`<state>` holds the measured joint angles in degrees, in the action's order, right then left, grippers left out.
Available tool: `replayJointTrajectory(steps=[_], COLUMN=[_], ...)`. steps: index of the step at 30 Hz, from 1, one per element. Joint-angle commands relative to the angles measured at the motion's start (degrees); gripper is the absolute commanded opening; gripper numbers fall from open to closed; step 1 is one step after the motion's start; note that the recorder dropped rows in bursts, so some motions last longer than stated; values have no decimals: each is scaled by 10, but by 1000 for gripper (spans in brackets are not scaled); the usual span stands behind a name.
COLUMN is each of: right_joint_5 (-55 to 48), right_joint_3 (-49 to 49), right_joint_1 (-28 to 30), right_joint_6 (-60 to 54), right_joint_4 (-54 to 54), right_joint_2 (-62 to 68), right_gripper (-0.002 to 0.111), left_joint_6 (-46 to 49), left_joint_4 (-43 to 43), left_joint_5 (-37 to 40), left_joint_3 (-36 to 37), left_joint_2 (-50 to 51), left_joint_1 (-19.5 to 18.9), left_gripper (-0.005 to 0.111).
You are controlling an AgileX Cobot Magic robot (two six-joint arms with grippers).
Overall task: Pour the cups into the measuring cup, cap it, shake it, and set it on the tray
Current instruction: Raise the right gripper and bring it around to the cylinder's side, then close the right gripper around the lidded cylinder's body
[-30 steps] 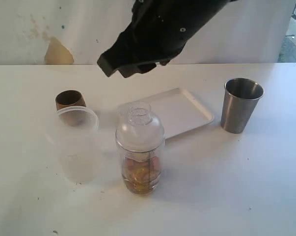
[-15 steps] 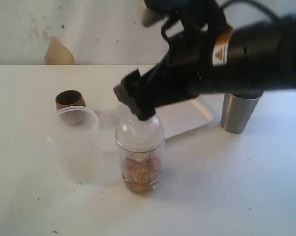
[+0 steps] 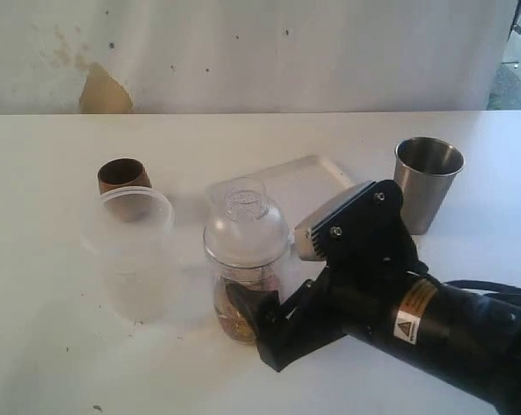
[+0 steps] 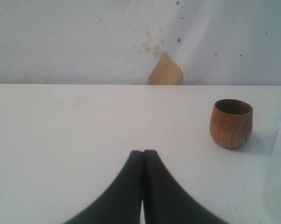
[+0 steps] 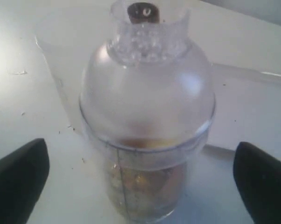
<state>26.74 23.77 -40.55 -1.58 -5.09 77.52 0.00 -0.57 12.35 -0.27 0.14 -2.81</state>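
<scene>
The measuring cup (image 3: 246, 270) stands mid-table with a clear domed cap on it and brownish contents at its bottom. My right gripper (image 3: 258, 322) sits at its near right side, open. In the right wrist view the measuring cup (image 5: 147, 121) stands between the two wide-apart fingers (image 5: 20, 179), and they do not touch it. The wooden cup (image 3: 122, 175) stands upright at the left, and the steel tumbler (image 3: 426, 183) at the right. The white tray (image 3: 305, 181) lies behind the measuring cup. My left gripper (image 4: 143, 155) is shut on nothing, with the wooden cup (image 4: 231, 123) ahead of it.
A frosted translucent plastic cup (image 3: 136, 255) stands just left of the measuring cup, in front of the wooden cup. A wall with a tan patch (image 3: 103, 91) runs along the table's far edge. The tray (image 5: 257, 112) lies close behind the measuring cup.
My right arm has come down from above the measuring cup to its near right side. Its jaws have spread wide round the cup. The left gripper stays shut.
</scene>
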Motion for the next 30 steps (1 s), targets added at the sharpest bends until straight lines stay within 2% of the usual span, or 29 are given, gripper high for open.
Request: replayJointTrajectory(steps=[1,7,18,30], right_joint_5=[72,181,314,322], right_joint_3=[-6,-5,-4,65], right_joint_1=[-1,-1,-1,-1], right_joint_6=[3,3,16,16], right_joint_4=[0,0,0,-9], right_joint_2=[59,158,234,308], right_gripper=[101,101,101,101], left_joint_6=[0,0,0,0], left_joint_4=[1,1,1,1], left_joint_5=[-3,-3,-3,-3], left_joint_3=[3,3,3,3], left_joint_2=[-1,-1,-1,-1], left_joint_1=[1,1,1,1], left_gripper=[0,0,0,0])
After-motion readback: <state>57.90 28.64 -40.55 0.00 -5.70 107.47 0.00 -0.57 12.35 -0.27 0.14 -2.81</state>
